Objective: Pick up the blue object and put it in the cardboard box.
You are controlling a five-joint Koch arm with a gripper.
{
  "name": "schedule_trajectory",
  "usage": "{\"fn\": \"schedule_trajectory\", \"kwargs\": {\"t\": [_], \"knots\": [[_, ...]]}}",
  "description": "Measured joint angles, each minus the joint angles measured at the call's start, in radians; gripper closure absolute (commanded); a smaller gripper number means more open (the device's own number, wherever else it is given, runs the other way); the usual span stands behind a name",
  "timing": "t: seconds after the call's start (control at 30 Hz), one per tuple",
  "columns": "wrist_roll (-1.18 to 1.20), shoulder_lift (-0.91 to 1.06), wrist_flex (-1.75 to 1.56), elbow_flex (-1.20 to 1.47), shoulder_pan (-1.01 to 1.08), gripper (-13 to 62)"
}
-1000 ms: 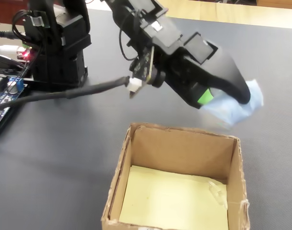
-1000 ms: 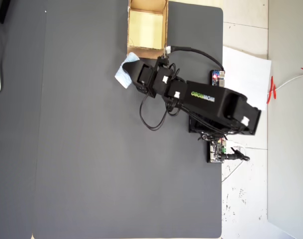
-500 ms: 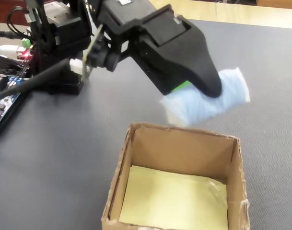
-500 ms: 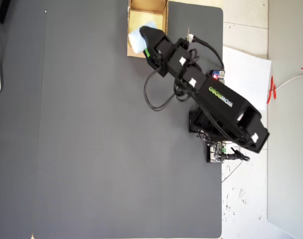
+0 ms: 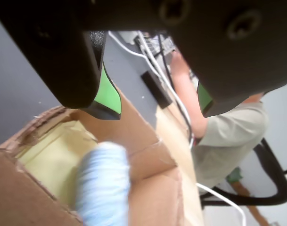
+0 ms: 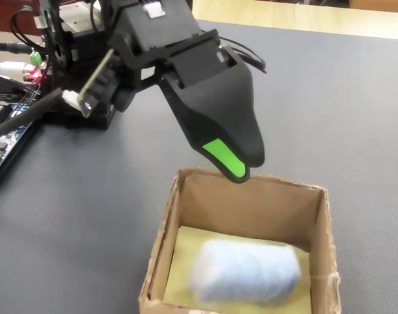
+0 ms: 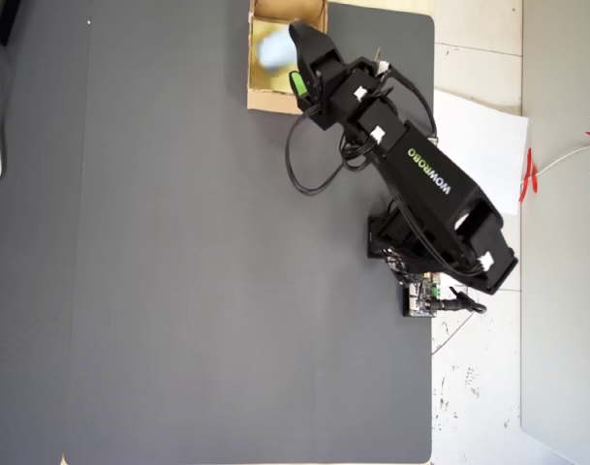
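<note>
blue object (image 6: pixel 246 270) lies blurred inside the cardboard box (image 6: pixel 161 248), on its yellowish floor. i see my gripper (image 5: pixel 157 108) above the box's 12 o'clock wall, jaws parted, holding nothing. overhead, the roll is visible beside the gripper.

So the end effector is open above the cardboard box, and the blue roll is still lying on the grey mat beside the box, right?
Not quite. The blue roll lies inside the cardboard box, on its yellowish floor, as the fixed view shows. The rest holds: the end effector is open above the box.
</note>
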Motion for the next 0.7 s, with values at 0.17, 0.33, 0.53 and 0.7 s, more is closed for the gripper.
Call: {"fn": "schedule_trajectory", "kwargs": {"t": [0.17,0.33,0.53,0.7], "knots": [[0.055,0.015,-0.069,0.021,-0.006,17.0],[0.144,0.114,-0.206,0.193,-0.078,17.0],[0.222,0.262,-0.357,0.383,-0.244,15.4],[0.227,0.350,-0.371,0.480,-0.385,15.2]]}}
